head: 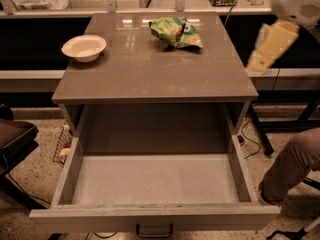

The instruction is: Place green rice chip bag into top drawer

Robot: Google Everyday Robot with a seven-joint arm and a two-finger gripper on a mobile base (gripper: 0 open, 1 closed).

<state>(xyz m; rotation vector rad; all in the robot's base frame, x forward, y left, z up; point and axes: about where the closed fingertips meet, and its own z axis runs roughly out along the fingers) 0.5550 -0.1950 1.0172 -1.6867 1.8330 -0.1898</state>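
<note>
The green rice chip bag (176,32) lies crumpled on the back middle of the brown table top (150,74). The top drawer (155,180) is pulled fully out below the table, its flat bottom bare and its dark handle (154,230) on the front. My gripper (267,46), cream-coloured at the end of the white arm, hangs in the air just off the table's right edge. It is to the right of the bag, apart from it, and holds nothing that I can see.
A round cream bowl (84,47) sits on the table's left side. A person's leg (295,166) is beside the drawer's right front corner. A dark seat (15,139) and a small wire basket (62,144) stand at the left. A shelf with clutter runs behind the table.
</note>
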